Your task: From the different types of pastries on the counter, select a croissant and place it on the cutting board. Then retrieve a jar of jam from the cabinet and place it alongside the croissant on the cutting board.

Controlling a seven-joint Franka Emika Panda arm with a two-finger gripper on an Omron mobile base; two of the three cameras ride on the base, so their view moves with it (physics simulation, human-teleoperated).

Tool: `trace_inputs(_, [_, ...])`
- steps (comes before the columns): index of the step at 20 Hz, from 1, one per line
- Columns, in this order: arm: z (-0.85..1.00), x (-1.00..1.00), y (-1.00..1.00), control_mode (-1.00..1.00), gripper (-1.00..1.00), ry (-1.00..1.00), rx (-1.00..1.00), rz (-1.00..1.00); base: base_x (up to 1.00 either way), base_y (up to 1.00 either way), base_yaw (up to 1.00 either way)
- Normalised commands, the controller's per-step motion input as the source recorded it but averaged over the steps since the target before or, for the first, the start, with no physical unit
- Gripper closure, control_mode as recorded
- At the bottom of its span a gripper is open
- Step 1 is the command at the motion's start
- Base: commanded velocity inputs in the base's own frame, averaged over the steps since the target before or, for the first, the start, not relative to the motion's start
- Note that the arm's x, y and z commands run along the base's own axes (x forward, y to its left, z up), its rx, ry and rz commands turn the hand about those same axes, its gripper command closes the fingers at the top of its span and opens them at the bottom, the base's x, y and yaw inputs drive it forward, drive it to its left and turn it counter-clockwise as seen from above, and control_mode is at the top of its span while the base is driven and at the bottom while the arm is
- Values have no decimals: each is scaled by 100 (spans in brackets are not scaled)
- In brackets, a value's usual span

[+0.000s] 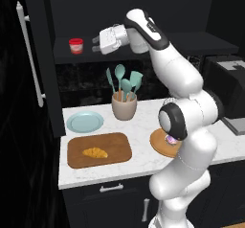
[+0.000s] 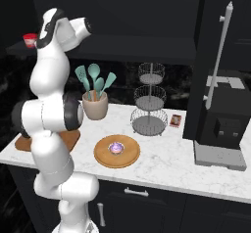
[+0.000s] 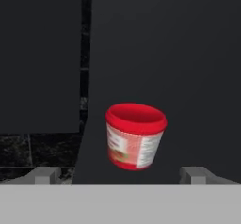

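On your far left in the left base view, the cabinet (image 1: 45, 54) stands open, its door swung out with the long pale bar handle (image 1: 29, 54) running down it. The jar of jam (image 1: 76, 45) sits upright on the cabinet's dark shelf, red with a whitish label band. Just to its right, the gripper (image 1: 94, 43) points at the jar from the side, near it but not touching; its fingers are spread wide apart and hold nothing. In the hand view the jar (image 3: 135, 135) sits centred ahead, between and beyond the two finger tips (image 3: 46, 175).

Below the shelf lies the counter (image 1: 143, 126), white and marble-look. At its left end a light blue plate (image 1: 84, 121) rests near the back, and in front of it the cutting board (image 1: 99, 150) lies flat with the croissant (image 1: 94, 152) on its middle. Right of the plate stands a tan utensil crock (image 1: 124, 106) holding teal utensils. Further right, partly behind the arm, a round light-wood plate (image 1: 161, 144) carries a purple-topped cupcake (image 2: 116, 148), seen more plainly in the right base view. In that view a three-tier wire basket stand (image 2: 149, 102) follows, and a dark appliance (image 2: 220, 124) stands at the counter's right end
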Motion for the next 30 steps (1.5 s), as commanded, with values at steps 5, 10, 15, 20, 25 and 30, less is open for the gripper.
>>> trace_inputs(5, [0, 46, 28, -100, -100, 0, 0, 3, 0, 0, 0])
trace_inputs(10, [0, 27, 15, -100, -100, 0, 0, 11, 0, 0, 0])
trace_inputs(15, [0, 23, 9, -100, -100, 0, 0, 22, 0, 0, 0])
trace_inputs(20, [0, 32, 24, -100, -100, 0, 0, 18, 0, 0, 0])
trace_inputs(25, [0, 36, 31, -100, -100, 0, 0, 17, 0, 0, 0])
trace_inputs(30, [-3, 14, 29, -100, -100, 7, 0, 13, 0, 0, 0])
